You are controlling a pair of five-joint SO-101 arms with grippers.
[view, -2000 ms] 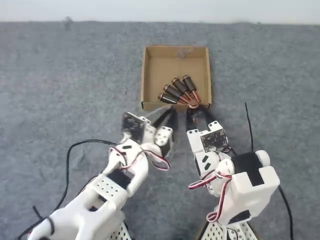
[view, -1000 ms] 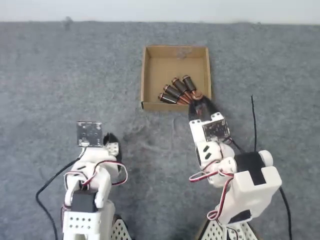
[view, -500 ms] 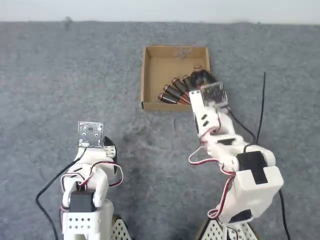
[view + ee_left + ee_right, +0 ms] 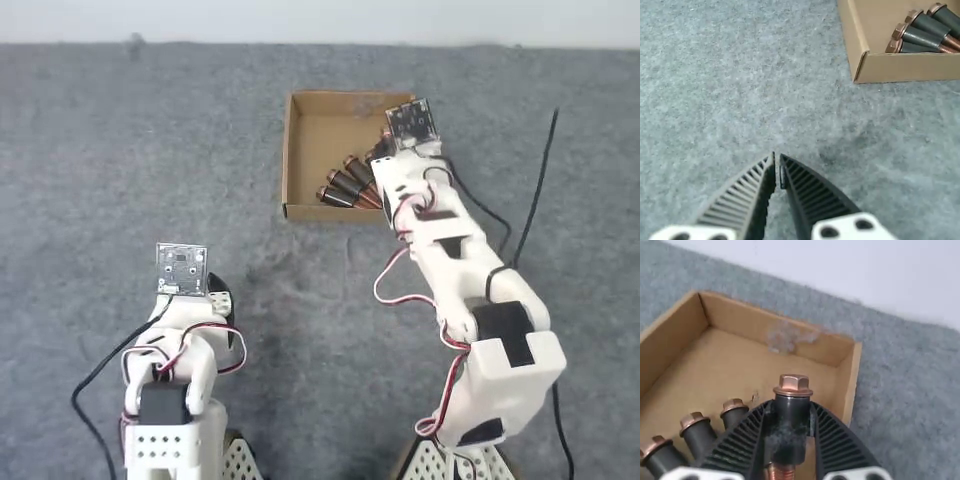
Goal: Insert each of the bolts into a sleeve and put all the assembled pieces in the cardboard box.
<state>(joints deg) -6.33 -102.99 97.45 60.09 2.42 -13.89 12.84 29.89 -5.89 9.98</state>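
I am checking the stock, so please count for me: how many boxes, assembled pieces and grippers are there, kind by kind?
Box: 1
Pieces: 5 (4 lying in the box, 1 piece in the right gripper)
Grippers: 2 (right gripper, left gripper)
Total: 8

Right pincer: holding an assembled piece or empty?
Holding. The right pincer grips an assembled piece, copper head showing, over the cardboard box.
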